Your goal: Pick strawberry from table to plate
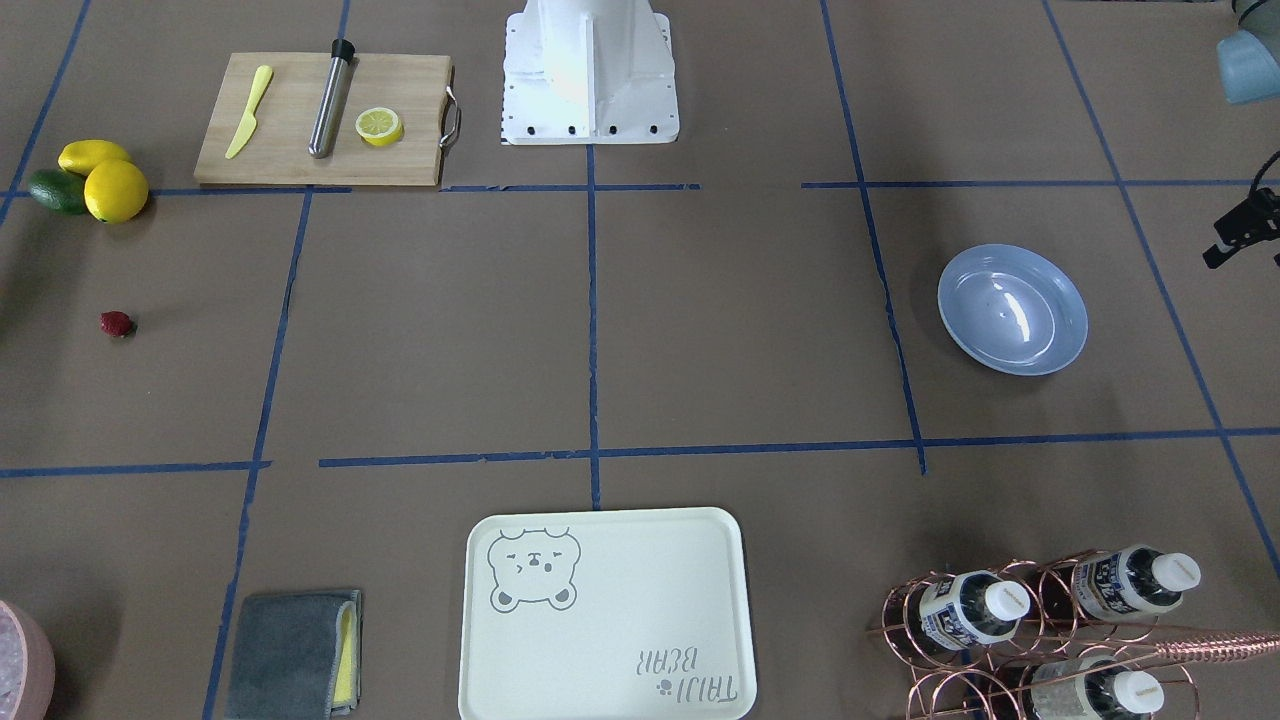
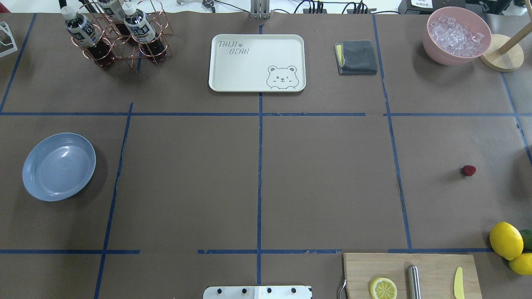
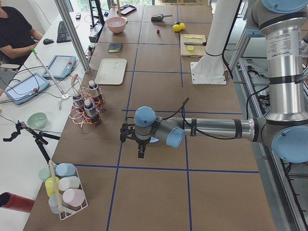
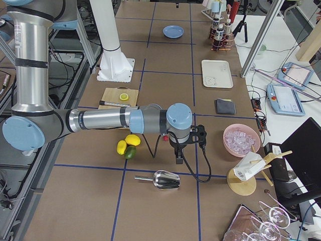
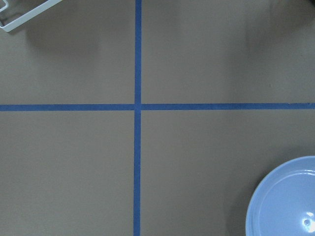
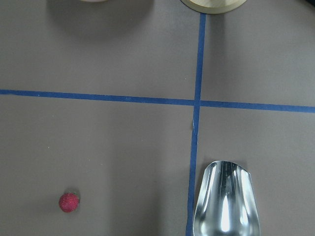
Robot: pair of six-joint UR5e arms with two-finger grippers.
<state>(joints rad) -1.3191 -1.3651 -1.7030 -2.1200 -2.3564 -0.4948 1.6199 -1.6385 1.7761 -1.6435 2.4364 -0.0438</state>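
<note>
The strawberry (image 1: 116,323) (image 2: 468,170) lies alone on the brown paper table (image 2: 324,174), far on my right side. It also shows low and left in the right wrist view as a small red berry (image 6: 69,202). The light-blue plate (image 1: 1012,309) (image 2: 59,166) sits empty on my far left side, and its rim (image 5: 285,201) fills the left wrist view's bottom right corner. My left gripper (image 3: 140,153) hangs pointing down just beside the plate. My right gripper (image 4: 178,156) hangs pointing down near the strawberry. Both are open.
A cutting board (image 2: 409,274) holds a lemon half, a metal cylinder and a yellow knife. Lemons (image 2: 506,240) lie beside it. The bear tray (image 2: 257,62), grey cloth (image 2: 356,57), bottle rack (image 2: 116,35) and ice bowl (image 2: 456,35) line the far edge. A metal scoop (image 6: 226,201) lies near the strawberry.
</note>
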